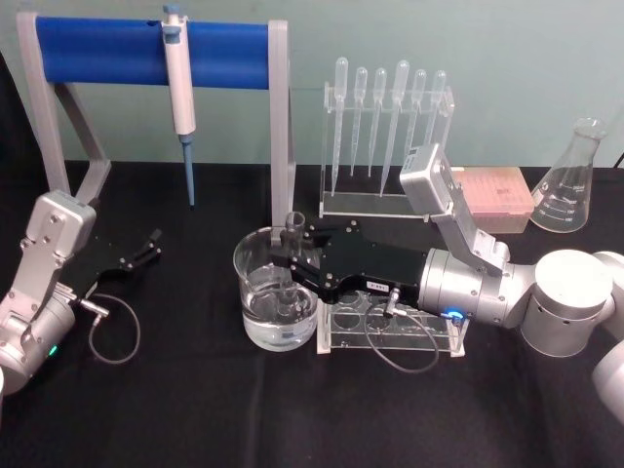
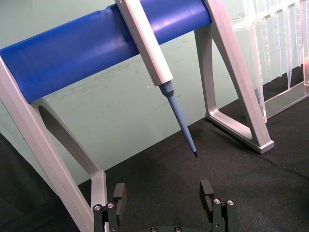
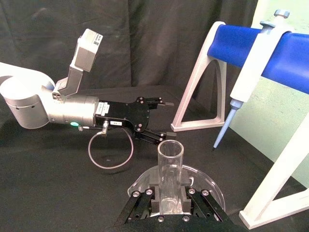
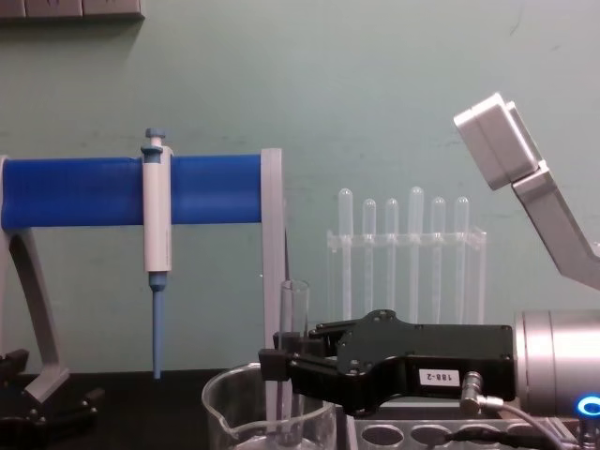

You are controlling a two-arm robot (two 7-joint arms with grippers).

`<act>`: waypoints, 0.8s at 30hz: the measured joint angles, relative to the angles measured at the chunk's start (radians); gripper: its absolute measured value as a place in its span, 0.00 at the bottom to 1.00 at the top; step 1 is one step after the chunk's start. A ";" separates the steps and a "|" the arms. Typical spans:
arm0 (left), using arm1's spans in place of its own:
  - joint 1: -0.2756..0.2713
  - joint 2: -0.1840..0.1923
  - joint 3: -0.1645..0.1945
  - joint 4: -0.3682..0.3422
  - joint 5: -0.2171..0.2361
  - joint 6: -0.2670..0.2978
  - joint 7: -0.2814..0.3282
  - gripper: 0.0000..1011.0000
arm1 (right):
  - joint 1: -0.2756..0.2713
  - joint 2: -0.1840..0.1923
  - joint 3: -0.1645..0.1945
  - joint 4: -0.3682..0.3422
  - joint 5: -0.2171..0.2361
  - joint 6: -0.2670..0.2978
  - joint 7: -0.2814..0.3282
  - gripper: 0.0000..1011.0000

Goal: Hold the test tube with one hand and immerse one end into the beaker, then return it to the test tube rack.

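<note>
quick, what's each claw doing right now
Left claw: open, empty.
Right claw: closed on the test tube, tube's lower end inside the beaker.

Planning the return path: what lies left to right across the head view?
Parked left gripper, hanging pipettor, beaker with the right gripper holding the test tube inside, test tube rack, conical flask.

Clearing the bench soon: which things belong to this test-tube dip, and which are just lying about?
In use: test tube, beaker, test tube rack, right gripper.
Lying about: hanging pipette, pipette stand, dropper rack, flask, pink box; left gripper parked open.
</note>
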 joint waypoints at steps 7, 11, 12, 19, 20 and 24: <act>0.000 0.000 0.000 0.000 0.000 0.000 0.000 0.99 | 0.000 0.000 0.000 0.000 0.000 0.000 0.000 0.23; 0.000 0.000 0.000 0.000 0.000 0.000 0.000 0.99 | 0.000 0.000 0.000 0.000 0.000 0.000 0.000 0.23; 0.000 0.000 0.000 0.000 0.000 0.000 0.000 0.99 | 0.000 0.000 0.000 0.000 0.000 0.000 0.000 0.23; 0.000 0.000 0.000 0.000 0.000 0.000 0.000 0.99 | 0.000 0.000 0.000 0.000 0.000 0.000 0.000 0.23; 0.000 0.000 0.000 0.000 0.000 0.000 0.000 0.99 | 0.000 0.000 0.000 0.000 0.000 0.000 0.000 0.23; 0.000 0.000 0.000 0.000 0.000 0.000 0.000 0.99 | 0.000 0.000 0.000 0.000 0.000 0.000 0.000 0.23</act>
